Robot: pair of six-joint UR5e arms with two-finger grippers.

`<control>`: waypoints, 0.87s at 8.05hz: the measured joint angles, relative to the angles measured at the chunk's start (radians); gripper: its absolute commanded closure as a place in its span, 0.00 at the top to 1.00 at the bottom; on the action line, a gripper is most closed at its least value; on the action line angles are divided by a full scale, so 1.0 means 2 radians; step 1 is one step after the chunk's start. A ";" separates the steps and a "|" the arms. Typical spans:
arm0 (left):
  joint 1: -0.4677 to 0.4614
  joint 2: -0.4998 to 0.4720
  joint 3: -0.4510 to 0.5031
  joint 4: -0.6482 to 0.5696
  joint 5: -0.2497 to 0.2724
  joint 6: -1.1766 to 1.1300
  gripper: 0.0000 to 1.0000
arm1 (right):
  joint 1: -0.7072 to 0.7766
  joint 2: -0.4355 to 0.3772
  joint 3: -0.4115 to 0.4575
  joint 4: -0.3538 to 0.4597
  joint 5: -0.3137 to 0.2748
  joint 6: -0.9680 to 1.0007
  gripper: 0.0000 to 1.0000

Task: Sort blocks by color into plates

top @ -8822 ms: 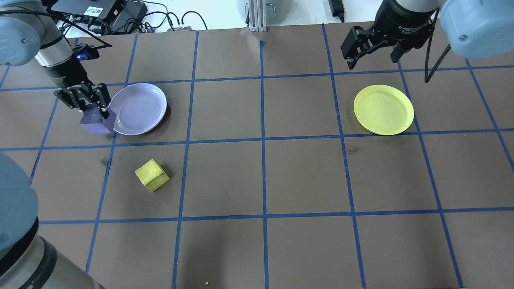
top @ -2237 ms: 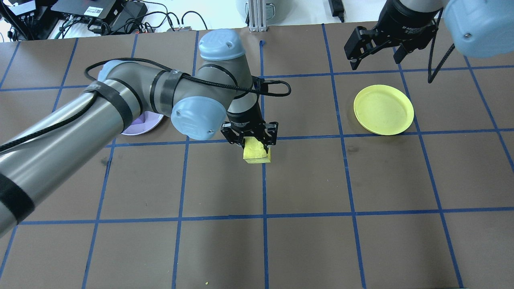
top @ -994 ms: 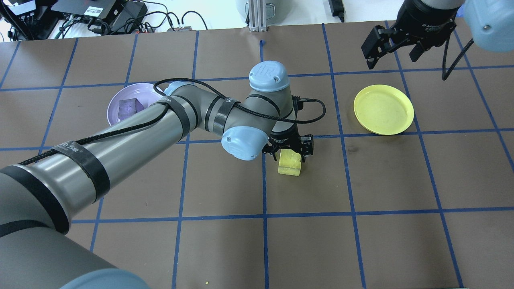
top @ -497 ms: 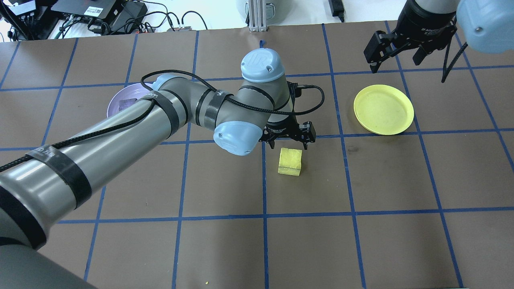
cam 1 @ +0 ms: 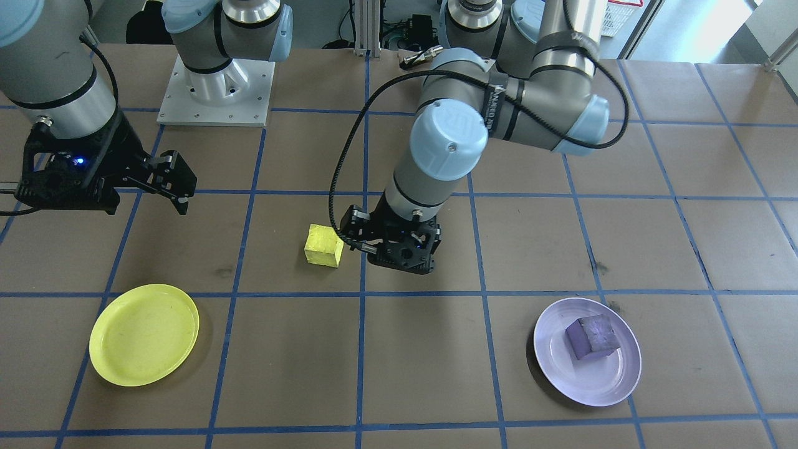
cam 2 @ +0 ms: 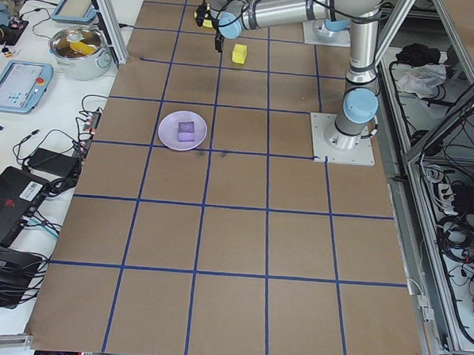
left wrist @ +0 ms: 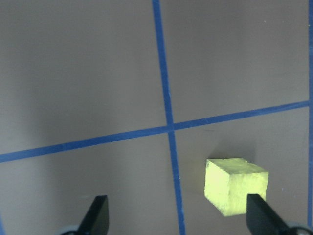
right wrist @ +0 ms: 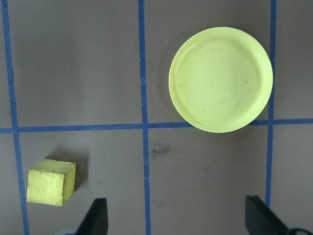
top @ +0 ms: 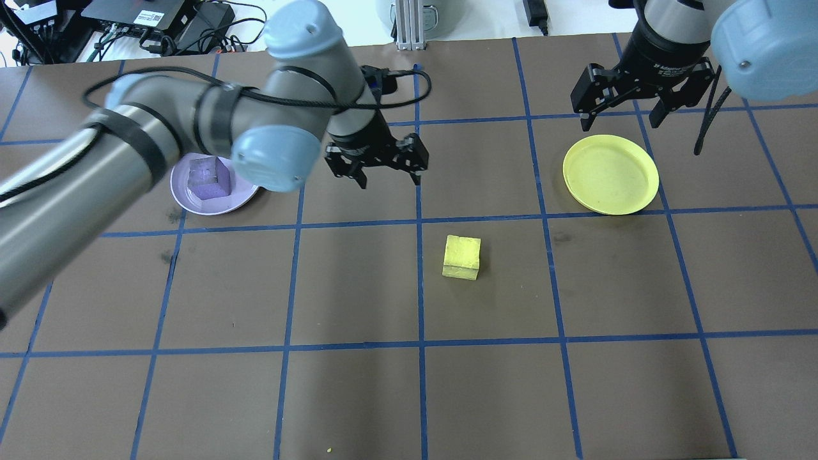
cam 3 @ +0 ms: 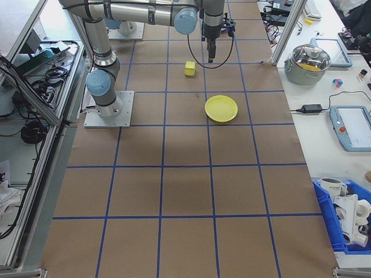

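Observation:
The yellow block sits alone on the brown table near its middle, also in the left wrist view and the right wrist view. The purple block rests in the lavender plate at the left. The yellow plate at the right holds nothing. My left gripper hangs open and empty, up-left of the yellow block and apart from it. My right gripper hovers open just beyond the yellow plate's far rim.
Blue tape lines grid the brown table cover. Cables and electronics lie past the far edge at the left, and a metal post stands at the far middle. My left arm stretches above the lavender plate.
My left gripper opened off the yellow block, left it on the table, rose, and swung back to the left. The right gripper shifted slightly above the yellow plate.

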 measured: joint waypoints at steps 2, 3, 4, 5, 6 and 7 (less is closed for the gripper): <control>0.055 0.054 0.042 -0.129 0.016 0.049 1.00 | 0.004 -0.003 0.019 0.001 0.005 0.037 1.00; 0.066 0.079 0.070 -0.194 0.046 0.055 1.00 | 0.009 -0.005 0.033 0.001 0.012 0.052 1.00; 0.071 0.102 0.089 -0.239 0.079 0.058 1.00 | 0.021 -0.005 0.042 0.001 0.020 0.070 1.00; 0.074 0.124 0.098 -0.277 0.095 0.059 1.00 | 0.041 -0.003 0.048 0.000 0.025 0.084 1.00; 0.078 0.141 0.103 -0.302 0.102 0.059 1.00 | 0.063 0.002 0.050 0.000 0.027 0.091 1.00; 0.082 0.156 0.105 -0.314 0.104 0.060 1.00 | 0.083 0.013 0.051 -0.002 0.028 0.098 1.00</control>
